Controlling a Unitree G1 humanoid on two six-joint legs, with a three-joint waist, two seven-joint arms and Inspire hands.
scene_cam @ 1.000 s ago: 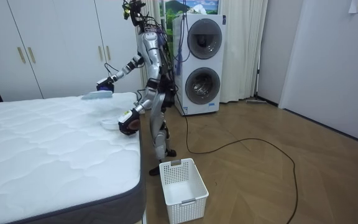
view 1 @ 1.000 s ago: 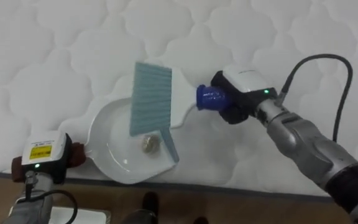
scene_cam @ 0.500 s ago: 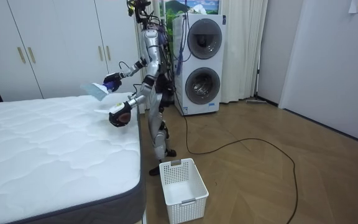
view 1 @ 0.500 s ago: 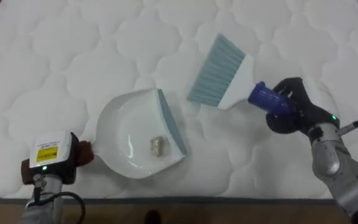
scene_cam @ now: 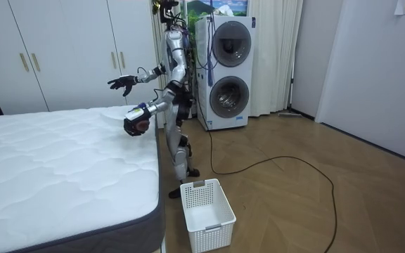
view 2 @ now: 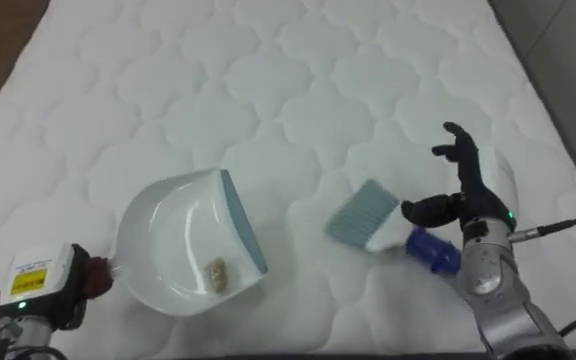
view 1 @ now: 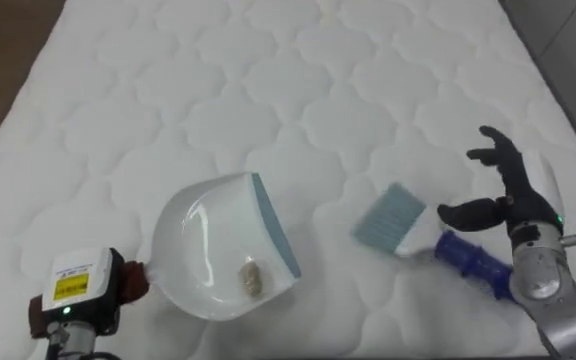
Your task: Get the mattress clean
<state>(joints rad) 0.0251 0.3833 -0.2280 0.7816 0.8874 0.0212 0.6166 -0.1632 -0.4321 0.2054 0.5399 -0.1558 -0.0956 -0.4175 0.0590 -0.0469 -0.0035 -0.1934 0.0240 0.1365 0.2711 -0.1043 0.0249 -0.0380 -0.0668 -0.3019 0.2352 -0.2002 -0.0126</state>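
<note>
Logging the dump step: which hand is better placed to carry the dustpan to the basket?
Left. The dustpan meets the left hand at its handle end, with the scrap inside the pan. The right hand hovers open over the brush lying on the bed, apart from the dustpan.

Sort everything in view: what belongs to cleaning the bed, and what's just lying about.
Belongs to the job: bed, dustpan, scrap inside it, brush lying on the bed, white basket.
Just lying about: stacked washing machines, wardrobe doors.
</note>
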